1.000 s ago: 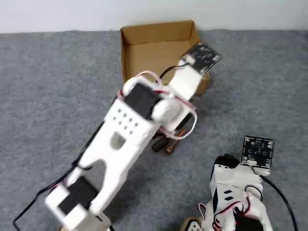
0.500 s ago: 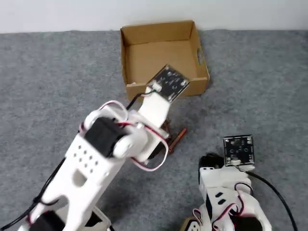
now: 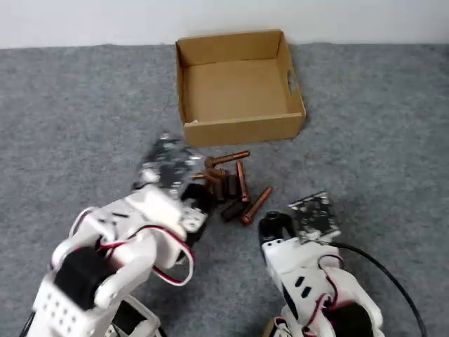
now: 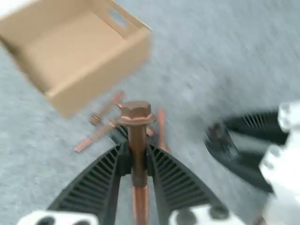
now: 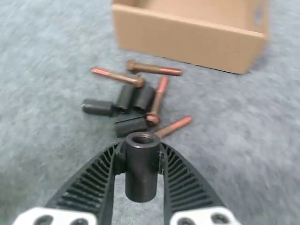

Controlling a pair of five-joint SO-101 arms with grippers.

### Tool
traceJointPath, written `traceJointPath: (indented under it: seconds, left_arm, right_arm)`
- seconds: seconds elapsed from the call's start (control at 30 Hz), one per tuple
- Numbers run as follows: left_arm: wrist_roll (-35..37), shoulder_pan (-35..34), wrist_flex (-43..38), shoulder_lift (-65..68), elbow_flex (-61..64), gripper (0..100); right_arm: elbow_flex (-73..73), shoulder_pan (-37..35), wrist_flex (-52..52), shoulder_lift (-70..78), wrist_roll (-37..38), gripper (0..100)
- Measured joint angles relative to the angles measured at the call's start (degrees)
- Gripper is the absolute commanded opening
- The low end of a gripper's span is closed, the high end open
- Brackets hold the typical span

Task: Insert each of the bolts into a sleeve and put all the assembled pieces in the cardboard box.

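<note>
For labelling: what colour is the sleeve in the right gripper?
Black cylindrical sleeve; see right wrist view.

Grey carpeted table (image 3: pixel 84 105), with a pale wall (image 3: pixel 224 21) along its far edge

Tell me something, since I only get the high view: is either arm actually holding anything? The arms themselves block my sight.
Observer: Yes. The left arm's jaws are shut on a bolt, with its hex head sticking out past the tips.
Operator: And the other arm?
Observer: The right arm's jaws are shut on a black sleeve, with its open end toward the wrist camera.
Operator: How many sleeves are not picked up yet?
Observer: Four loose sleeves lie on the table, among the loose bolts.
</note>
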Motion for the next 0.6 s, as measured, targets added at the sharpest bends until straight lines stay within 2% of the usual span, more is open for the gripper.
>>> traceJointPath:
  seconds: [0.07,0.17,0.37,0.6]
  left_arm:
    - [0.0,-4.04,-4.4,-5.01,5.1,0]
    - [0.09,-7.74,-10.29,-12.57,12.22,0]
    - [7.47,-8.62,-19.52,-26.55,24.09,0]
    - [13.19,-6.07,-21.36,-34.37,32.26,0]
  right_arm:
    - [1.05,-3.43,-1.41,0.18,2.2,1.0]
    - [2.9,-4.84,-4.31,-0.09,4.66,1.0]
    - [6.42,-6.59,-11.34,0.44,6.15,1.1]
    - [9.67,-14.59,-17.76,0.09,6.33,1.1]
